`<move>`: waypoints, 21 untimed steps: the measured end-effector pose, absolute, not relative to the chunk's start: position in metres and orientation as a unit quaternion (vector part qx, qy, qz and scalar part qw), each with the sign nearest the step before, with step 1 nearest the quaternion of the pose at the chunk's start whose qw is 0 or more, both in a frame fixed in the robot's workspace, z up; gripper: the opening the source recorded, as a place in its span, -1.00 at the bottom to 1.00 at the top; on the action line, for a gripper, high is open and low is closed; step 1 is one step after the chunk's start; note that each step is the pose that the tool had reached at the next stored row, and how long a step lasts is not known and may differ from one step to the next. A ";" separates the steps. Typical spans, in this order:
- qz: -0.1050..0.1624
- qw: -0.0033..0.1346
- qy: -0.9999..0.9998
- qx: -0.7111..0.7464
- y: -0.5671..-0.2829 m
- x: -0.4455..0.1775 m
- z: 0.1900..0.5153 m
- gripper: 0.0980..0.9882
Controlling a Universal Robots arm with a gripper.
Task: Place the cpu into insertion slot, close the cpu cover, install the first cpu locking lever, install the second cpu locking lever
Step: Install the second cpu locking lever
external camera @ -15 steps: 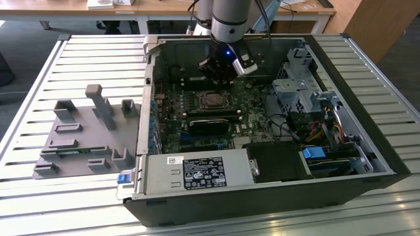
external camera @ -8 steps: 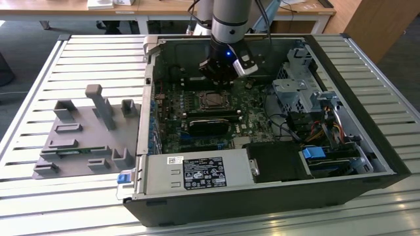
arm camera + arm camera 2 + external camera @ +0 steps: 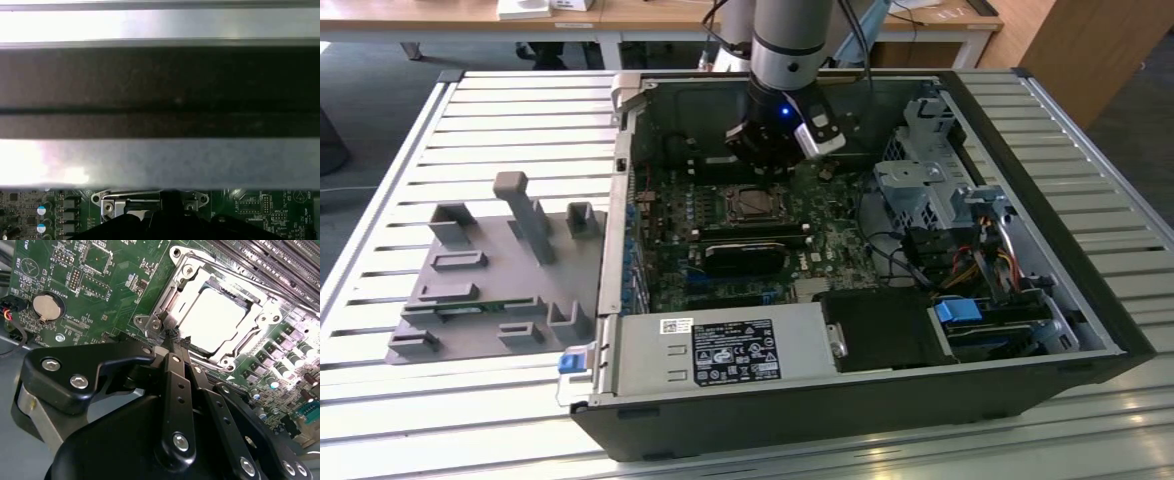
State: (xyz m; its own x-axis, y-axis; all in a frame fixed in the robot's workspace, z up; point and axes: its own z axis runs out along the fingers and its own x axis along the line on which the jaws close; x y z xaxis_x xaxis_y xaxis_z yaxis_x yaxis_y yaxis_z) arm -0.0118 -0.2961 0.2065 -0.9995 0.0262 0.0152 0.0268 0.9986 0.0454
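At the socket's edge, in the second wrist view, the gripper (image 3: 176,342) has its black fingers (image 3: 172,371) drawn together to a narrow tip, with nothing visibly held between them; the tip sits at the metal rim just beside one corner of the cpu cover (image 3: 186,281). That silvery frame lies flat over the insertion slot (image 3: 150,320), and the cpu (image 3: 214,314) shows bright and square through its window, seated in the socket. Whether the tip actually touches a locking lever or the frame cannot be told. Green motherboard (image 3: 112,287) surrounds the socket, with a round coin battery (image 3: 45,306) well apart from it and long black memory slots (image 3: 270,262) on the other side. In the first wrist view the cover's frame (image 3: 117,202) appears beside the dark gripper body, under a broad band of grey and black case wall (image 3: 160,85). In the exterior view the arm (image 3: 787,40) reaches down into the open computer case (image 3: 1067,260), the gripper (image 3: 767,160) hanging just far of the socket (image 3: 754,205). A grey fixture tray (image 3: 467,300) rests on the slatted table (image 3: 400,150) at the exterior view's left.
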 end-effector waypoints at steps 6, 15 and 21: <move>-0.023 0.007 -1.000 -0.013 -0.296 -0.012 0.213 -0.98; -0.023 0.007 -1.000 -0.013 -0.296 -0.012 0.235 -0.98; -0.023 0.007 -1.000 -0.013 -0.298 -0.012 0.246 -0.98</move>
